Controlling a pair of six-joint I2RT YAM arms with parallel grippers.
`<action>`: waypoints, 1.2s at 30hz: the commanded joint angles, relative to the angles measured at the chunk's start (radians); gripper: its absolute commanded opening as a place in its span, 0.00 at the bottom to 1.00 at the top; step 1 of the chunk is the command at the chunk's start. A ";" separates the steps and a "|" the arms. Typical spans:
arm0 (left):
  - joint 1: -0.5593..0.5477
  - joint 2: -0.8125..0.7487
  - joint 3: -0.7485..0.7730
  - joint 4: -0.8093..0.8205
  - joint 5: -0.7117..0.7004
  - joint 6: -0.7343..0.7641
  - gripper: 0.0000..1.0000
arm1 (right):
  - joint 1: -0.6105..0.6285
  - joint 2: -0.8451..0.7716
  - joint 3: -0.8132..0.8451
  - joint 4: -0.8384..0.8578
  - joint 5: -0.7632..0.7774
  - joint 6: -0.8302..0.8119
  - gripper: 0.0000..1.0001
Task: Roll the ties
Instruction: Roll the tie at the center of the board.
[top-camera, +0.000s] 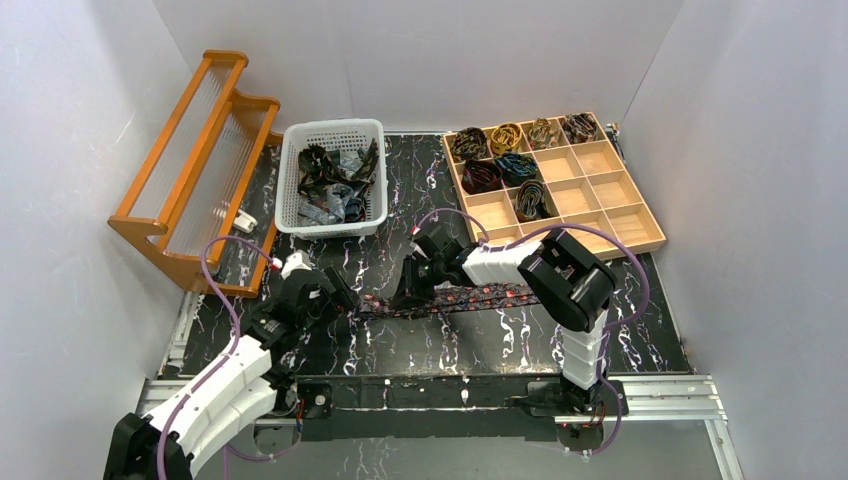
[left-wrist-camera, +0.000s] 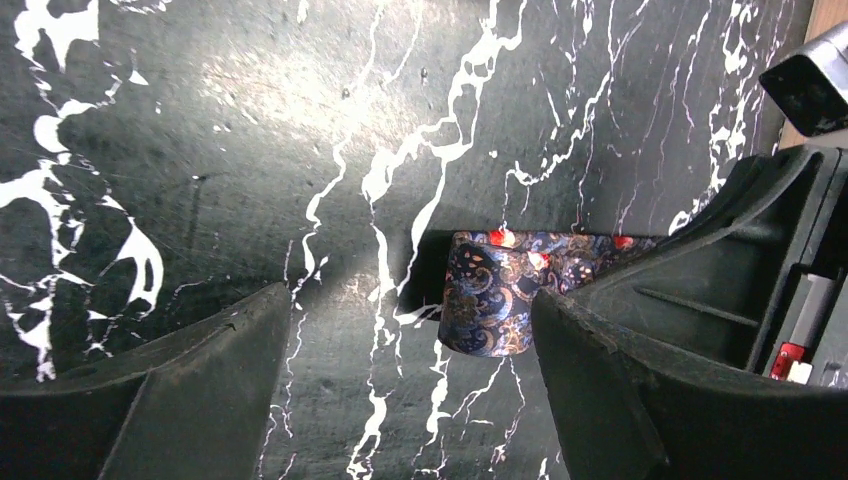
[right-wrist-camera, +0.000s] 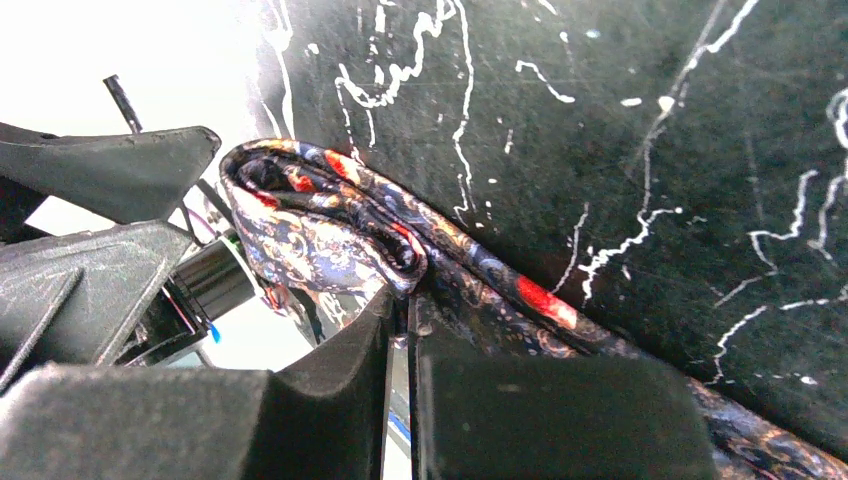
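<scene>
One dark paisley tie with red spots lies stretched across the black marbled table, running left to right. Its left end is folded into a small loop. My right gripper is shut on the tie just behind that loop; in the right wrist view the gripper has its jaws nearly together, with fabric pinched at their tips. The left gripper stands open beside the tie's left end. In the left wrist view the folded end sits between the left gripper's wide fingers, close to the right finger.
A white basket at the back holds several loose ties. A wooden compartment tray at the back right holds several coiled ties. An orange wooden rack stands at the back left.
</scene>
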 joint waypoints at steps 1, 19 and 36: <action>0.009 0.005 -0.037 0.074 0.072 0.024 0.87 | 0.000 -0.027 -0.027 0.042 0.009 0.040 0.16; 0.016 0.049 -0.183 0.325 0.237 -0.028 0.67 | 0.000 0.008 -0.069 0.028 0.070 0.018 0.18; 0.025 0.134 -0.240 0.494 0.293 -0.057 0.31 | 0.001 -0.005 -0.061 0.018 0.056 -0.018 0.20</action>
